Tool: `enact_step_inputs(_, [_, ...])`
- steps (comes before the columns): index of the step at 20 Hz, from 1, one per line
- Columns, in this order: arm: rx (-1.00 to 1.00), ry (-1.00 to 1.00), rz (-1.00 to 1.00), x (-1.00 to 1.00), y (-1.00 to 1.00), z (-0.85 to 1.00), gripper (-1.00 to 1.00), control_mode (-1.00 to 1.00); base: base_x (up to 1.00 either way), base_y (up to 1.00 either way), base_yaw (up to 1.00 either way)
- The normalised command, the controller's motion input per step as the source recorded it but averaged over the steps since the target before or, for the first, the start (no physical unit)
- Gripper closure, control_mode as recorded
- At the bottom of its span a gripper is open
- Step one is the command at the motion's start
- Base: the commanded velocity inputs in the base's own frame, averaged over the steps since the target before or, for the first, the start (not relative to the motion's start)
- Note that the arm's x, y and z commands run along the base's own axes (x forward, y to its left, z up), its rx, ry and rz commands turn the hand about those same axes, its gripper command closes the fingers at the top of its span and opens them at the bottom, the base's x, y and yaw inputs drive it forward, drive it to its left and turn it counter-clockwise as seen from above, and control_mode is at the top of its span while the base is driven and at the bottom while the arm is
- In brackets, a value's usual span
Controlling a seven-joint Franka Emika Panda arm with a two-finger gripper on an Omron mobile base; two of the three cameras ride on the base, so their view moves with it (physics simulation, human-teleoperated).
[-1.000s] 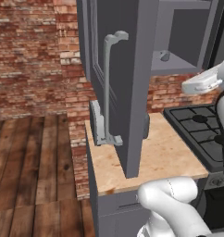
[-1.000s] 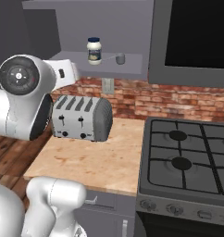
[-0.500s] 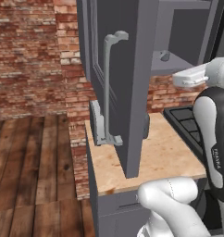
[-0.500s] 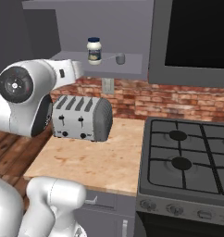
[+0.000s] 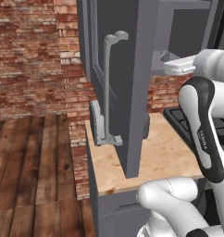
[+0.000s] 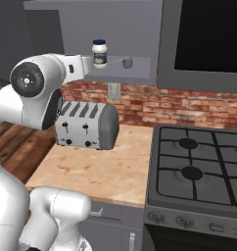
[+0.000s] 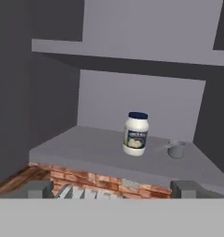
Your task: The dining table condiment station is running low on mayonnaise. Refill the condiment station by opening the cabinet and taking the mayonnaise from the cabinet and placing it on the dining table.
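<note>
The mayonnaise (image 7: 136, 134), a white jar with a dark lid, stands upright on the lower shelf (image 7: 81, 149) of the open cabinet (image 6: 115, 29), also seen as the jar (image 6: 99, 54) in the right base view. My gripper (image 7: 114, 189) is open and faces the jar from in front of the shelf, some way short of it, with nothing between its fingertips (image 7: 40, 188). The cabinet door (image 5: 127, 69) stands swung out, its silver bar handle (image 5: 108, 88) towards the left base camera. The dining table is out of view.
A small grey cup (image 7: 176, 149) sits on the shelf just right of the jar. Below the cabinet a grey toaster (image 6: 86, 126) stands on the wooden counter (image 6: 101, 169). A black stove (image 6: 199, 166) lies to the right, under a dark panel (image 6: 208, 34).
The arm has swung in towards the open cabinet, bringing the hand closer to the shelf and the jar. The jaws have stayed open. Jar and door have not moved.
</note>
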Motion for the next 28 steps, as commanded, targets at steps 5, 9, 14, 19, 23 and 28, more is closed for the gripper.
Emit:
enact_step_inputs(5, [0.0, 0.01, -0.02, 0.27, 0.0, 0.19, -1.0, -1.0, 0.0, 0.0, 0.0])
enact_step_inputs(9, [0.03, 0.0, 0.0, 0.13, 0.0, 0.02, -1.0, -1.0, 0.0, 0.0, 0.0])
enact_step_inputs(14, [0.04, -0.07, 0.0, 0.11, 0.0, 0.0, -1.0, -1.0, 0.0, 0.0, 0.0])
enact_step_inputs(19, [0.04, -0.07, 0.0, 0.27, 0.0, 0.0, -1.0, -1.0, 0.0, 0.0, 0.0])
enact_step_inputs(23, [0.05, -0.03, 0.0, 0.47, 0.0, 0.0, -1.0, -1.0, 0.0, 0.0, 0.0])
enact_step_inputs(28, [0.02, 0.0, 0.0, 0.53, 0.0, 0.0, -1.0, -1.0, 0.0, 0.0, 0.0])
